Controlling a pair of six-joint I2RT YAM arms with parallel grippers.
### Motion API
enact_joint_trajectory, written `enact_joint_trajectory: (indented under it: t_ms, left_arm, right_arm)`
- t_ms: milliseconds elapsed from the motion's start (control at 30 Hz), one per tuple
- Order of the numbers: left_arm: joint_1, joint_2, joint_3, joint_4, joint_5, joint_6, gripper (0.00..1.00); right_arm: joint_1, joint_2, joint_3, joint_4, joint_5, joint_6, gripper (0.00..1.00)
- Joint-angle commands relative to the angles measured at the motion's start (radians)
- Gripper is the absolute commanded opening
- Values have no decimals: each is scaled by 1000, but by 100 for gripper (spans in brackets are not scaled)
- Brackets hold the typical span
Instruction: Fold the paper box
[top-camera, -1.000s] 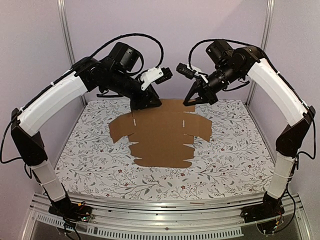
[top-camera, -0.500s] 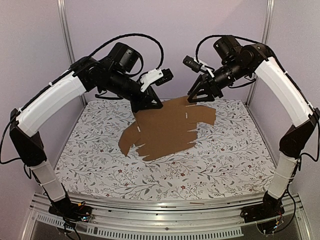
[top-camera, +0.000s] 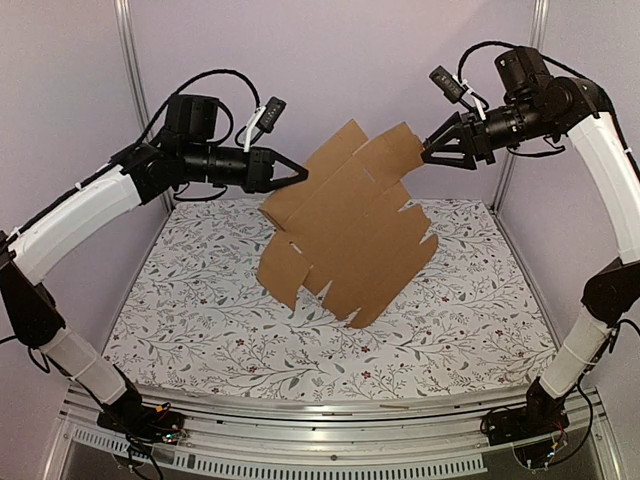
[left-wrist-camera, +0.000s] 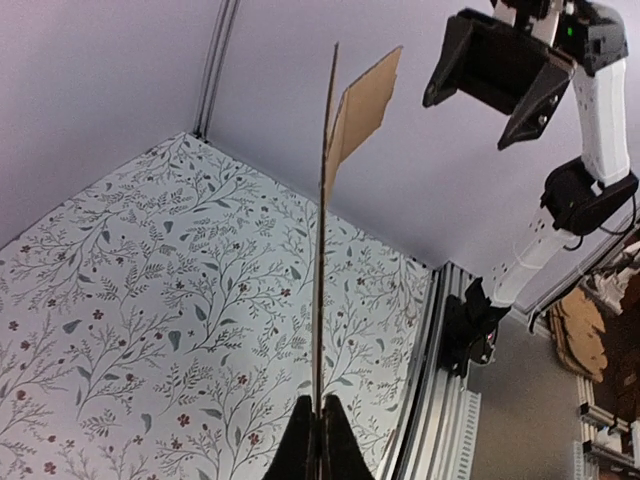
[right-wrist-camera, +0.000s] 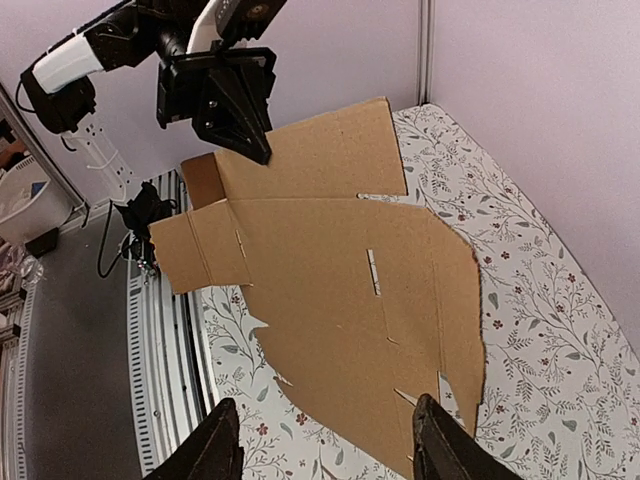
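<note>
One grip remains: left tool (top-camera: 300, 177) pinching the raised paper box (top-camera: 350, 235).

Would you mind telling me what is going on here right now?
Two robot arms are working on the paper box, which is an unfolded flat brown cardboard sheet. The left arm holds it raised over the floral table, with its jaws shut on one edge. The right arm is at the sheet's opposite upper corner, jaws open and not gripping.
</note>
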Motion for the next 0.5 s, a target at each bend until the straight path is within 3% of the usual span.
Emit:
enact_joint_trajectory:
  t_ms: [0,100,233,467]
  left_arm:
    - [29,-38,-181,417,111,-405,0]
    - [31,-53,-333,617,104,-558,0]
    - [28,-58,-539,791,86,-650,0]
    - [1,-31,-797,1054,73,-765,0]
  right_arm:
    - [1,-19,3,25,78,15,57]
    - [1,-15,-14,32,83,12,57]
    - [47,30,-36,-2,60,-11,57]
    - [202,176,-98,47,248,-37,56]
